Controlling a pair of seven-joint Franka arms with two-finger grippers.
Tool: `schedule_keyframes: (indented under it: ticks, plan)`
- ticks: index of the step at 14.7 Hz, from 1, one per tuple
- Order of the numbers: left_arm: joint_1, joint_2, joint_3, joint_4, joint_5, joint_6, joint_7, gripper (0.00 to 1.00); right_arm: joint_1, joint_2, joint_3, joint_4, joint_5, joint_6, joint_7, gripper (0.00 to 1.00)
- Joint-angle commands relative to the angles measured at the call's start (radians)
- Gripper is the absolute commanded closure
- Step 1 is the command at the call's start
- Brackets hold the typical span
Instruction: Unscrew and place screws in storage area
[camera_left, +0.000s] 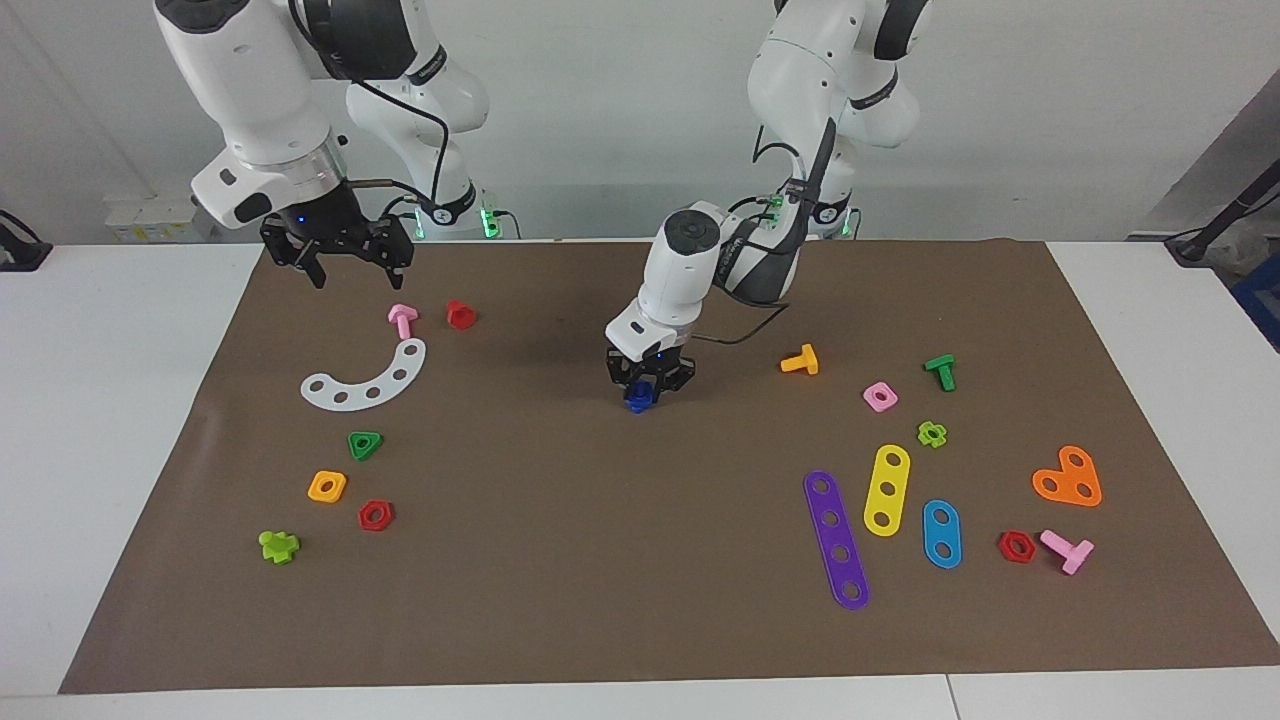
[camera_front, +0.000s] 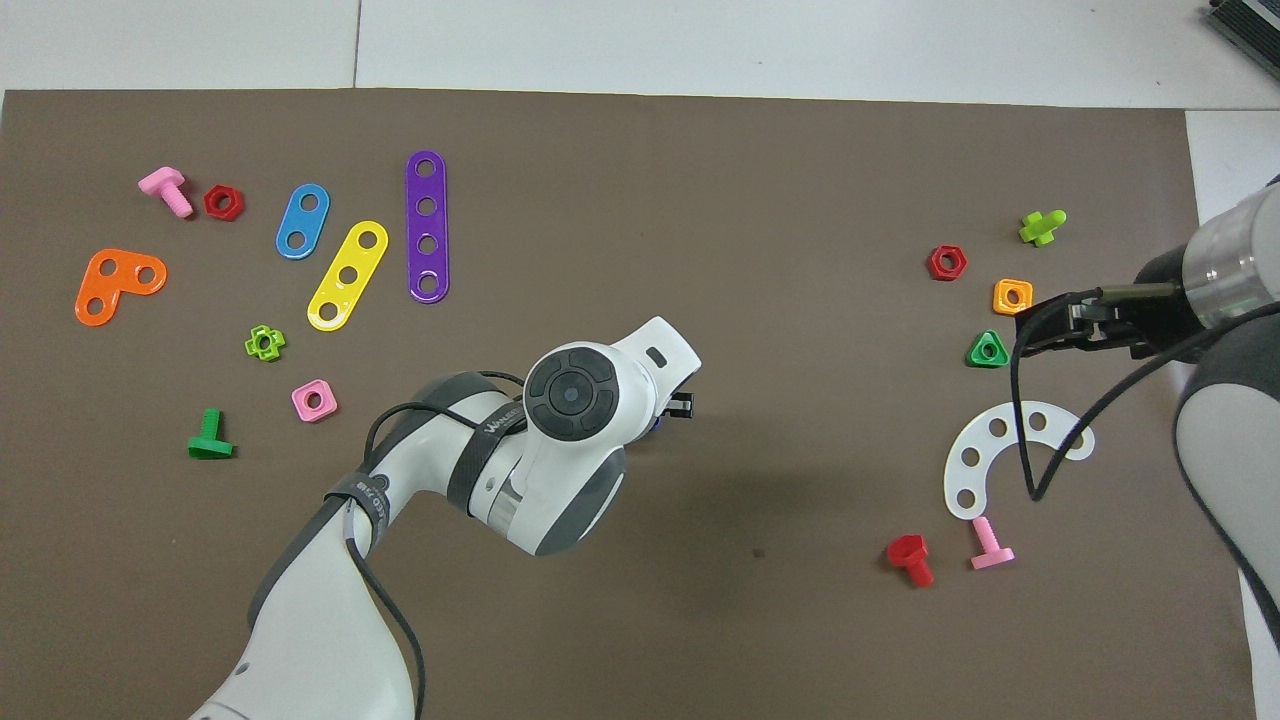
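Observation:
The dark-blue screw (camera_left: 636, 402) is held between the fingers of my left gripper (camera_left: 645, 388) at the middle of the brown mat (camera_left: 600, 560), low over it or resting on it. My left gripper is shut on the screw. In the overhead view the left wrist covers it and only a sliver of the blue screw (camera_front: 655, 422) shows. My right gripper (camera_left: 340, 258) is open and empty, raised over the mat near the green triangular nut at the right arm's end. It also shows in the overhead view (camera_front: 1050, 325).
At the right arm's end lie a white curved strip (camera_left: 365, 380), red bolt (camera_left: 460, 314), green triangular nut (camera_left: 365, 444), orange nut (camera_left: 327, 486), red nut (camera_left: 375, 515), lime piece (camera_left: 278, 546). At the left arm's end lie a purple strip (camera_left: 837, 538), yellow strip (camera_left: 886, 489), blue strip (camera_left: 941, 533), orange bolt (camera_left: 800, 361).

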Motion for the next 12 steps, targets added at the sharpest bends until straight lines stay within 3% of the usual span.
schedule_keyframes:
  ticks: [1,7,12]
  plan:
    - [-0.016,0.014,0.015,0.101,-0.014,-0.125,-0.009,1.0,-0.02,-0.024,0.009,-0.024,0.028,0.003,-0.034,0.0]
    - [0.006,0.072,0.017,0.333,-0.015,-0.396,-0.043,1.0,-0.02,-0.024,0.009,-0.024,0.028,0.003,-0.032,0.0]
    - [0.107,0.064,0.02,0.319,-0.057,-0.432,-0.068,1.0,-0.014,-0.022,0.011,-0.021,0.028,0.007,-0.035,0.0]
